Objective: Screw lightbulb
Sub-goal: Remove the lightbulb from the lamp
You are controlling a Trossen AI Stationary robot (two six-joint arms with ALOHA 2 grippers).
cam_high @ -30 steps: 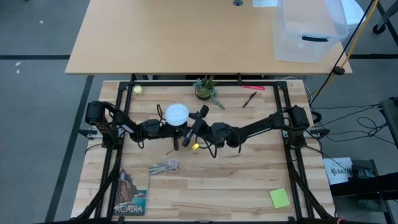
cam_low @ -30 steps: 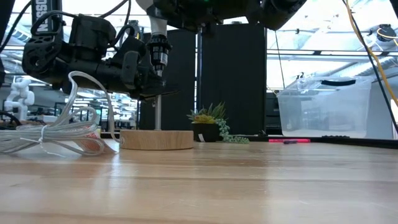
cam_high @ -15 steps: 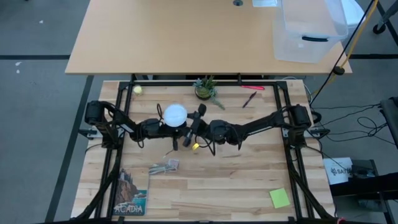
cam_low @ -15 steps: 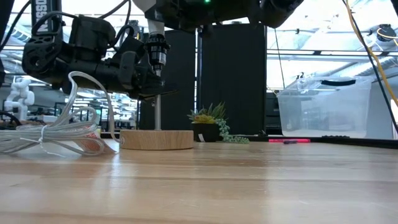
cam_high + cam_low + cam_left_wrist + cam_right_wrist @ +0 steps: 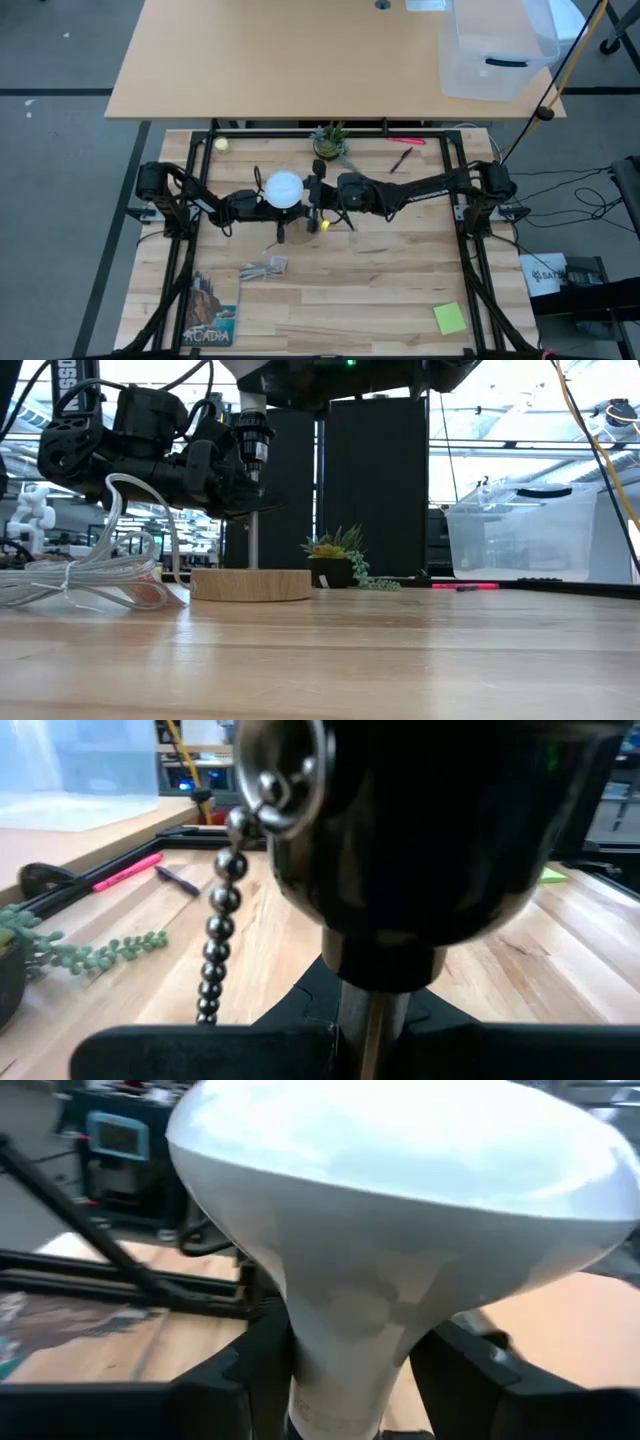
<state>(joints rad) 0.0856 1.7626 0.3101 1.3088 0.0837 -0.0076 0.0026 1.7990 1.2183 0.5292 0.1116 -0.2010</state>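
Observation:
The white lightbulb (image 5: 284,188) stands globe up over the black socket (image 5: 252,445) of a lamp with a round wooden base (image 5: 250,584) and a thin metal stem (image 5: 252,540). My right gripper (image 5: 308,195) comes from the table's right and is shut on the bulb, whose grey cone fills the right wrist view (image 5: 340,1330). My left gripper (image 5: 235,495) comes from the left and is shut on the stem below the socket. A bead chain (image 5: 215,930) hangs from the socket. Whether the screw base sits in the socket is hidden. My left gripper pinches the lamp's metal stem (image 5: 365,1020) just under the black socket, between its two fingers (image 5: 200,1055). It comes level from the table's left, fingers across the stem. The lamp stands upright with its wooden base on the table. My right gripper pinches the bulb's grey cone (image 5: 335,1370) below the globe, one finger (image 5: 250,1380) on each side. It comes roughly level from the table's right. The bulb stands upright, globe up, over the socket.
A potted plant (image 5: 328,143), a pink marker (image 5: 405,141), a pen (image 5: 400,160) and a small ball (image 5: 221,144) lie toward the far edge. A clear wrapper (image 5: 265,267), a booklet (image 5: 212,310) and a green note (image 5: 449,318) lie nearer. Coiled cable (image 5: 80,575) lies left.
My right arm's wrist has swung toward the table's far edge and turned about the bulb with its fingers looser, and has just closed on it. The bulb and the lamp have kept their place, and my left gripper has held the stem still.

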